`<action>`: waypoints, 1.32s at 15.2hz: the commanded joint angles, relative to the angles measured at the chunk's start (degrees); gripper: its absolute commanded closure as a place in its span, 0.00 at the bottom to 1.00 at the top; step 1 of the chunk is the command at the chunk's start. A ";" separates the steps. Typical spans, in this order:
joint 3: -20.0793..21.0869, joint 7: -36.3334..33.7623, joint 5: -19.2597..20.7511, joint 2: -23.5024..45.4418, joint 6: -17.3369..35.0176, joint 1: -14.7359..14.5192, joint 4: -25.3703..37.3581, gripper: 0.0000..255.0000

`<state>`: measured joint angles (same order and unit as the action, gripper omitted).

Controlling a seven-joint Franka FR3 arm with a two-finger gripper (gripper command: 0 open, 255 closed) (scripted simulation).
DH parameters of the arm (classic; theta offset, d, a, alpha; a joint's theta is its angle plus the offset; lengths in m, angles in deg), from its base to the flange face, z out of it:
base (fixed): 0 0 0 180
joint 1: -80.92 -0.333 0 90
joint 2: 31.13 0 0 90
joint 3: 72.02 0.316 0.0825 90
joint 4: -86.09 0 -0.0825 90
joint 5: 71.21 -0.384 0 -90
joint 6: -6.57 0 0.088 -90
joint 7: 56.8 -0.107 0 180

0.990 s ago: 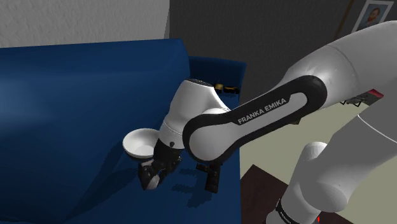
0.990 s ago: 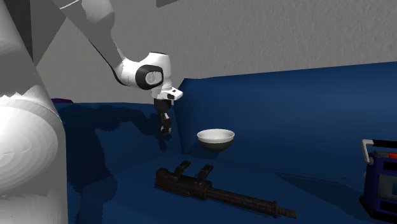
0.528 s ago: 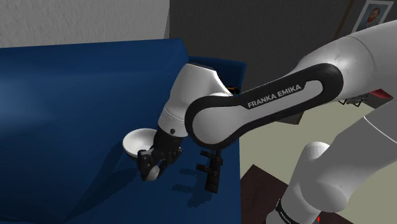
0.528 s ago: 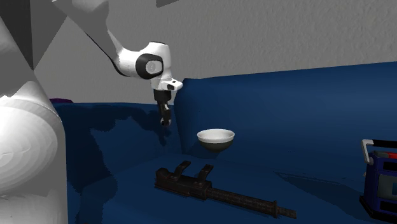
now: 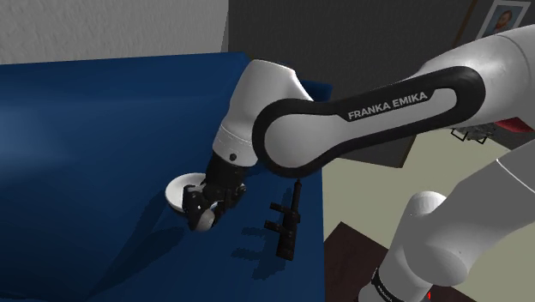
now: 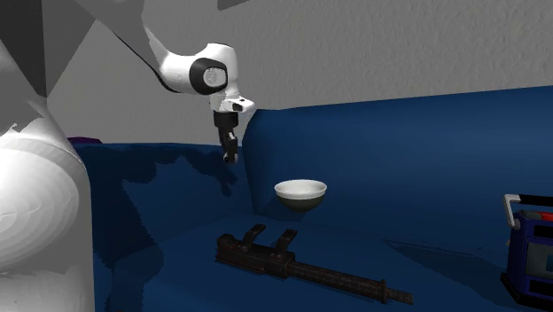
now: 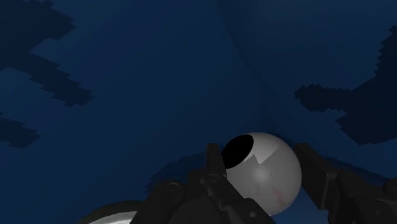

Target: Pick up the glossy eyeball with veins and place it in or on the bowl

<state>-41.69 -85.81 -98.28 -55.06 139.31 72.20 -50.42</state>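
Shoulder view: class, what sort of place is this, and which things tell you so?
Probably a living room at home: a large blue sofa and a framed picture on the dark wall.

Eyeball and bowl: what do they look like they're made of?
The eyeball is a smooth grey-white ball with a black pupil, faint red veins and a soft sheen, so possibly hard plastic or glass. The bowl is plain white and smooth. It could be ceramic or plastic; the look leaves it open.

The gripper (image 5: 203,216) now hangs higher over the blue surface (image 5: 86,172) than a second ago, lifting the clasped eyeball (image 5: 206,224) straight up; the arm's wrist is raised too
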 commanded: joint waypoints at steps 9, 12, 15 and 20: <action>-5.23 7.38 5.33 12.15 -1.70 6.12 10.92 1.00; -6.60 9.18 7.18 16.74 -2.61 7.79 15.58 1.00; -7.86 10.70 9.04 21.54 -3.86 9.20 20.84 1.00; -9.18 12.46 11.06 27.74 -4.32 10.43 26.62 1.00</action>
<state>-50.82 -73.57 -87.40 -28.07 134.43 82.60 -23.93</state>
